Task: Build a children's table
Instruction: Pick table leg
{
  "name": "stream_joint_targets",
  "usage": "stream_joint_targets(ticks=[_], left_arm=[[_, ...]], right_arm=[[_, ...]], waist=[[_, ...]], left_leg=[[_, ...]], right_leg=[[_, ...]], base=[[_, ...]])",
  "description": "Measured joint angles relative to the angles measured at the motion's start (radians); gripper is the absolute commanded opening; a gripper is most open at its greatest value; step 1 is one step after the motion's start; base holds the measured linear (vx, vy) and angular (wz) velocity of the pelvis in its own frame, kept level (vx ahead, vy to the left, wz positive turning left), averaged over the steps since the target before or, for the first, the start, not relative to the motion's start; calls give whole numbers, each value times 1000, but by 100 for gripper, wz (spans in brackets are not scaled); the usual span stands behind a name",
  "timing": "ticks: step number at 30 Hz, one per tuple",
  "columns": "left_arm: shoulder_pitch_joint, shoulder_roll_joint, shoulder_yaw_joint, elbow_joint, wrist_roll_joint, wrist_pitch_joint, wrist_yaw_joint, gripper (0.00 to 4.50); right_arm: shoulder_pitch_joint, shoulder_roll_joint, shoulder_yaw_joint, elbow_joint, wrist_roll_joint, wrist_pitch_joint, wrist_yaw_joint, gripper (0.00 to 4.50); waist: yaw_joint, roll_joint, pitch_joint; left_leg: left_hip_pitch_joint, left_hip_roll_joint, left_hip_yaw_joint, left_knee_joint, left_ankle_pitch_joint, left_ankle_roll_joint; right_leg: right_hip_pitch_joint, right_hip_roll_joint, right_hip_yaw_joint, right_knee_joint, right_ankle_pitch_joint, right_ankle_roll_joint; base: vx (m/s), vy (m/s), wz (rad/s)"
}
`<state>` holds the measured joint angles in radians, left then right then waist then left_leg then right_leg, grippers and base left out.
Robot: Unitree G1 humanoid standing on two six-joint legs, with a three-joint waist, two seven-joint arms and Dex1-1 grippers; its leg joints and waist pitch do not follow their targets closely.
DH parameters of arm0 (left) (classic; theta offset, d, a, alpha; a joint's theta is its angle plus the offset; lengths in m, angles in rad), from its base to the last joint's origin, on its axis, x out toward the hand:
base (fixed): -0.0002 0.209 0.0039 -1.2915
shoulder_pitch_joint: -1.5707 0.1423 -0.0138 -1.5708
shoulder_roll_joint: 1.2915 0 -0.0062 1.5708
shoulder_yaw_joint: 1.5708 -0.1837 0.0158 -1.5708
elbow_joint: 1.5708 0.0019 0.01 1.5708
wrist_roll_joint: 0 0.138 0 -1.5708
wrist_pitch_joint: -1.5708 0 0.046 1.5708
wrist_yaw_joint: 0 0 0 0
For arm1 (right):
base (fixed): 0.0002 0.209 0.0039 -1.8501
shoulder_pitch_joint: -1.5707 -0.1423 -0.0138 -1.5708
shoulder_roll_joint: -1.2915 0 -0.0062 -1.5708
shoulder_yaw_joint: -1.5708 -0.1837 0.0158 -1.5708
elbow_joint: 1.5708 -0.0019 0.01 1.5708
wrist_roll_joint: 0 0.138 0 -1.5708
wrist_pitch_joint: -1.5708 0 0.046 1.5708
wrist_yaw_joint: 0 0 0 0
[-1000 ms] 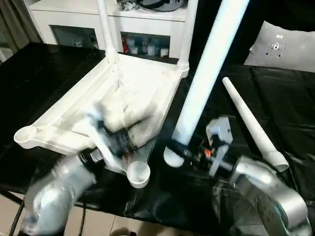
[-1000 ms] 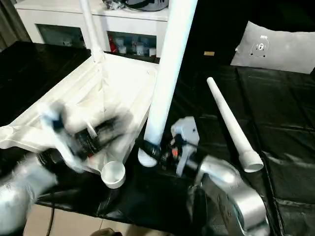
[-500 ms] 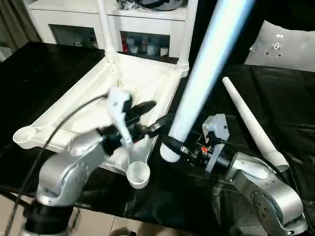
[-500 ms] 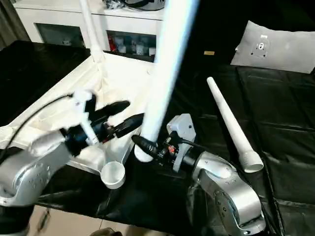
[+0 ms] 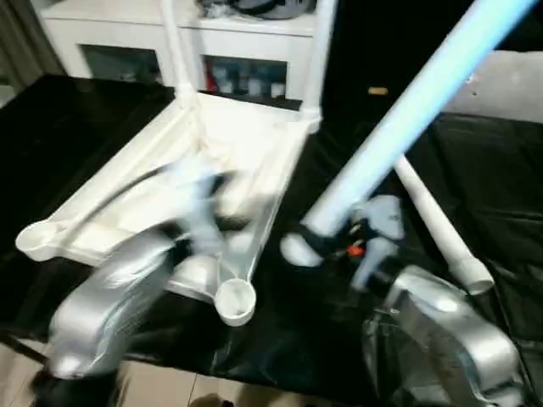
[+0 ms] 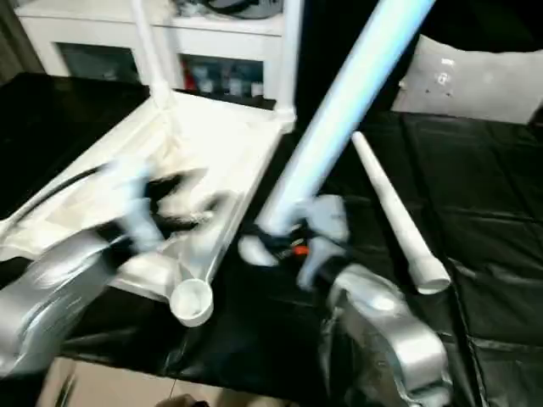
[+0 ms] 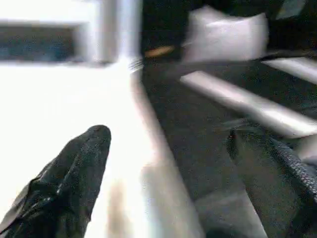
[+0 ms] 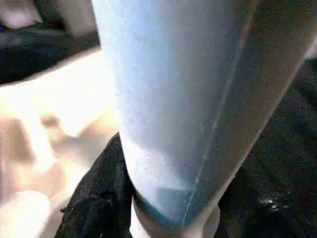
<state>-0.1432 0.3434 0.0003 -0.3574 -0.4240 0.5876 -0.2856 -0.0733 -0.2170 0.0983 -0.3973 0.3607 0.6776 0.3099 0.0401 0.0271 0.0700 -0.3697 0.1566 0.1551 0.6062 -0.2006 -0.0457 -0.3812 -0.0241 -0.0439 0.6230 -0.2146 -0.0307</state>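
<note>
Two legs fitted: far corner sockets of the table top each carry an upright leg, the far-left leg and the far-right leg.
Table top: upside down on the black worktop, left of centre, ribbed underside facing up; blurred in places.
Near sockets: near-right socket empty, at the near edge of the worktop; near-left socket also empty.
Held leg: third leg clamped near its wide end in the right gripper; it slants up and to the far right, out of the top of the picture. Its lower end hangs just right of the table top's right rim, not in a socket.
Right fingers: closed around the held leg; black fingers wrap its base in the right wrist view.
Loose leg: fourth leg lies flat on the worktop, right of the held one, wide end toward the near side.
Left gripper: over the table top's near-right part, blurred.
Left fingers: spread wide apart, nothing between them.
Background: white cabinet beyond the worktop; white pad at far right.
</note>
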Motion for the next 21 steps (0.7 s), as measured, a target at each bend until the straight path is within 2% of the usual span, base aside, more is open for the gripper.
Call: stream_joint_targets(ticks=[2, 4, 5, 6, 7, 8, 9, 10, 11, 12, 13, 14, 15, 16, 17, 18, 19, 20, 21], left_arm=[[62, -8, 34, -21, 18, -10, 35, 429], [98, -31, 54, -42, 31, -13, 67, 429], [127, -51, 71, -58, 46, -16, 100, 429], [149, -57, 80, -67, 57, -22, 119, 429], [163, -58, 82, -70, 69, -26, 130, 429], [174, -60, 81, -74, 77, -32, 138, 429], [180, -65, 79, -83, 82, -39, 140, 429], [188, -75, 78, -99, 88, -47, 150, 429], [199, -83, 72, -121, 103, -59, 167, 429], [207, -83, 66, -137, 116, -64, 177, 429], [214, -81, 61, -148, 132, -68, 190, 429], [215, -84, 60, -152, 150, -69, 206, 429], [217, -94, 61, -153, 163, -69, 221, 429], [217, -116, 64, -153, 165, -68, 240, 429], [214, -148, 67, -155, 164, -69, 258, 429], [213, -165, 64, -161, 164, -69, 269, 429], [212, -162, 52, -164, 166, -68, 271, 429], [212, -153, 40, -168, 171, -66, 271, 429], [210, -143, 33, -170, 184, -61, 271, 429]], right_arm=[[-1, 15, -5, 2, -38, 23, -50, 191], [0, 27, -9, 9, -63, 8, -74, 191], [2, 44, -12, 9, -61, -9, -83, 191], [4, 56, -15, 9, -57, -21, -85, 191], [7, 65, -15, 9, -51, -25, -87, 191], [11, 69, -15, 8, -43, -25, -87, 191], [18, 72, -17, 6, -36, -24, -87, 191], [26, 72, -21, 3, -25, -17, -88, 191], [34, 69, -21, -2, -16, -5, -87, 191], [36, 66, -19, -7, -17, -1, -87, 191], [38, 67, -15, -14, -18, 0, -84, 191], [38, 76, -5, -23, -16, 0, -79, 191], [36, 89, 5, -27, -7, 0, -66, 191], [37, 93, 14, -30, -4, -3, -59, 191], [36, 93, 17, -31, -5, -9, -58, 191], [32, 91, 16, -31, -6, -16, -58, 191], [28, 87, 17, -31, -7, -21, -57, 191], [23, 84, 17, -31, -7, -22, -56, 191], [21, 83, 17, -31, -6, -22, -52, 191]], waist=[[-1, 0, 0], [-1, 0, 0], [8, -1, -1], [18, -2, -1], [27, -3, 0], [43, -3, 0], [56, -3, 0], [68, -4, 1], [79, -3, 0], [78, 1, -2], [68, 4, -6], [52, 8, -8], [44, 8, -8], [37, 17, -12], [37, 29, -24], [33, 35, -28], [26, 33, -30], [23, 26, -33], [20, 8, -41]], left_leg=[[0, 0, 0, -1, 0, 0], [0, 0, 1, 0, 0, 0], [6, 8, 19, 1, -3, -2], [10, 10, 29, 3, -8, -5], [13, 9, 34, 6, -13, -5], [15, 7, 35, 19, -27, -4], [18, -3, 26, 35, -40, -1], [20, -16, 6, 55, -49, 9], [16, -32, -27, 80, -57, 14], [19, -35, -46, 67, -66, -2], [21, -39, -37, 70, -80, -1], [17, -40, -17, 65, -79, 11], [16, -37, -4, 65, -81, 17], [12, -25, 2, 66, -82, 20], [3, -7, 9, 57, -73, 30], [-5, -2, 5, 49, -63, 34], [-14, -2, 2, 42, -53, 36], [-24, -6, 4, 40, -43, 41], [-40, -19, 12, 42, -35, 39]], right_leg=[[0, 0, 0, -1, 0, 0], [-1, 0, 1, -2, 0, 1], [-3, 8, 19, -5, 0, 8], [-6, 19, 41, -4, 3, 11], [-7, 27, 62, -2, 4, 13], [-7, 37, 90, -1, 6, 18], [-7, 42, 112, 1, 7, 25], [-6, 49, 137, 1, 9, 34], [-6, 54, 170, -1, 14, 50], [-7, 61, 187, -3, 17, 60], [-9, 65, 205, -12, 21, 70], [-28, 53, 178, -6, 5, 60], [-39, 32, 126, 19, -13, 56], [-45, 22, 75, 49, -16, 56], [-53, 20, 15, 89, -15, 55], [-46, 15, -15, 99, -14, 54], [-28, 7, -24, 88, -14, 54], [-11, -4, -22, 66, -11, 51], [19, -22, -4, -3, -46, 59]], base=[[0, 0, 0], [0, 0, 0], [-6, 21, -28], [-6, 21, -28], [10, 42, -52], [0, 91, -53], [0, 91, -53], [3, 152, -62], [-4, 195, -70], [-4, 195, -70], [-15, 242, -55], [-26, 246, -42], [-26, 246, -42], [-55, 179, -36], [-56, 134, -32], [-56, 134, -32], [-56, 80, -16], [-74, -11, 2], [-74, -11, 2]])
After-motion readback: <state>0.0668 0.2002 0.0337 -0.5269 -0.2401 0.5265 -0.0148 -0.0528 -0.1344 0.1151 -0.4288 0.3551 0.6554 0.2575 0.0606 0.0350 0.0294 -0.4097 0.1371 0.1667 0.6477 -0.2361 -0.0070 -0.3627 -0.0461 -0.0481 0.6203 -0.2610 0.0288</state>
